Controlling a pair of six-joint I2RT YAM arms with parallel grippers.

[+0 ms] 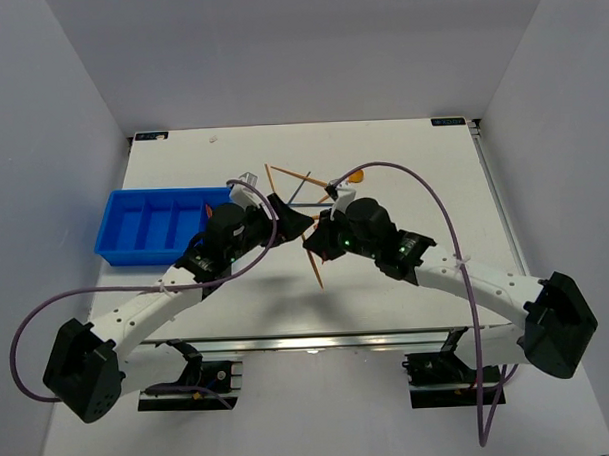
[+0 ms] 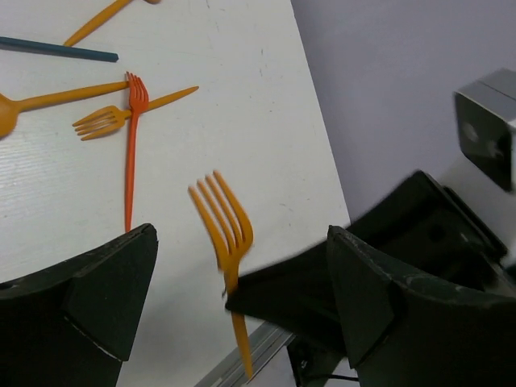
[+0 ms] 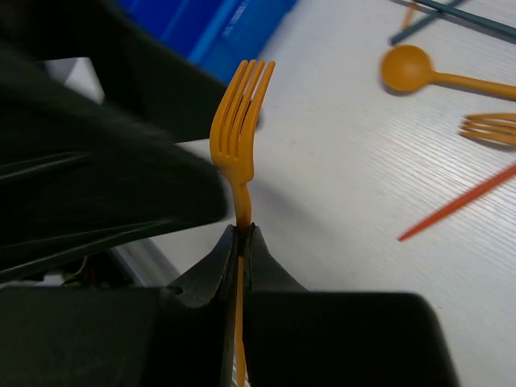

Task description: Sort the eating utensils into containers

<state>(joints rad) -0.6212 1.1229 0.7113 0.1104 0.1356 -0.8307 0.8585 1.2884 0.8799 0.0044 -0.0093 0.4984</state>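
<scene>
Jutting between right fingers (image 3: 203, 278), orange fork (image 3: 242, 133)

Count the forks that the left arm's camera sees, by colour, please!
Orange forks: 2, the held fork in the right claw and the lying fork.
Red forks: 1, the red fork.
Total: 3.
</scene>
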